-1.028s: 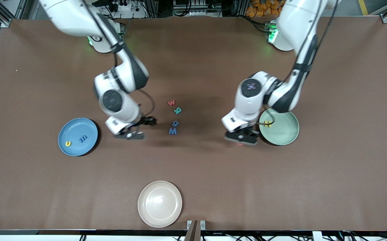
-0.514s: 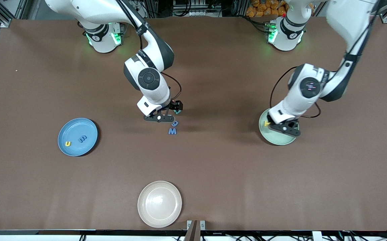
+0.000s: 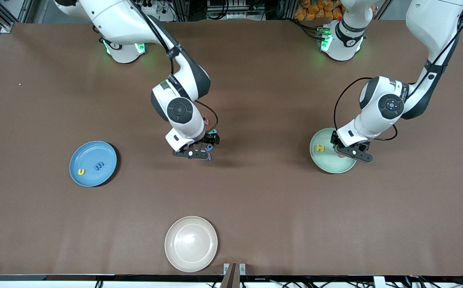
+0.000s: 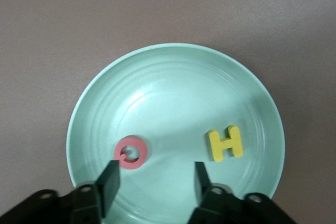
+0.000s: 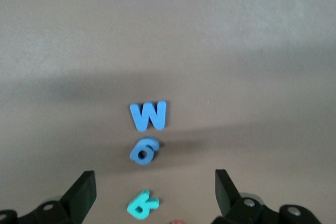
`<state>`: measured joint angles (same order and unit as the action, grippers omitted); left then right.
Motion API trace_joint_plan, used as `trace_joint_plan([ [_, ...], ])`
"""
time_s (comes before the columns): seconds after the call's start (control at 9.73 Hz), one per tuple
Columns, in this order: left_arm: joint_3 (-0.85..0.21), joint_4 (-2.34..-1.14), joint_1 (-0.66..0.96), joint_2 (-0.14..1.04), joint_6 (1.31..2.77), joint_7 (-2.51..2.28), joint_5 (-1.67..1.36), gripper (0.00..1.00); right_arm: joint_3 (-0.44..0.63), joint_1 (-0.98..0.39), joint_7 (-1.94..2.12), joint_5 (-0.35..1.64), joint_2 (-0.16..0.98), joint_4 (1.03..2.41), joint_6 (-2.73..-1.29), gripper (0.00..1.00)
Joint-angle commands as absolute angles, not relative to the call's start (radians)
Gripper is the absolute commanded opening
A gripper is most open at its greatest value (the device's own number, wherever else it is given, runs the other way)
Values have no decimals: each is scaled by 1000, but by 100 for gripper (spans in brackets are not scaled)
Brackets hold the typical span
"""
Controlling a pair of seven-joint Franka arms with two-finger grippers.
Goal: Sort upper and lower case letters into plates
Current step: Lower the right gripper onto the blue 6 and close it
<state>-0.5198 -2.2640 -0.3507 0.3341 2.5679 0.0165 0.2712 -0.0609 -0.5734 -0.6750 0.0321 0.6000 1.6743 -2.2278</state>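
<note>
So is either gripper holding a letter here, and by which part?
Nothing is held. The left gripper is open over the green plate, the pink letter lying free; the right gripper is open.

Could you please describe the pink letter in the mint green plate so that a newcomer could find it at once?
Find the mint green plate toward the left arm's end of the table, under the left claw. Two foam letters lie in it: the pink letter is ring-shaped, unlike the yellow H.

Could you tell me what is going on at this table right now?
Two arms are sorting foam letters into plates. The left gripper hangs open over the mint green plate, where a pink letter and a yellow H lie. The right gripper hovers open over the loose letters. The blue plate holds two letters.
</note>
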Motion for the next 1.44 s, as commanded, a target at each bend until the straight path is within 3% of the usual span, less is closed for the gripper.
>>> trace_joint_plan([
  [0.0,-531,-2267,-354,322,2579,6,287,100,-72,-549,-557,9,626,1637,-2270,100],
  [1.34,-529,-2060,-135,376,2499,-230,293,100,-78,-575,-1051,117,666,1703,-2333,100],
])
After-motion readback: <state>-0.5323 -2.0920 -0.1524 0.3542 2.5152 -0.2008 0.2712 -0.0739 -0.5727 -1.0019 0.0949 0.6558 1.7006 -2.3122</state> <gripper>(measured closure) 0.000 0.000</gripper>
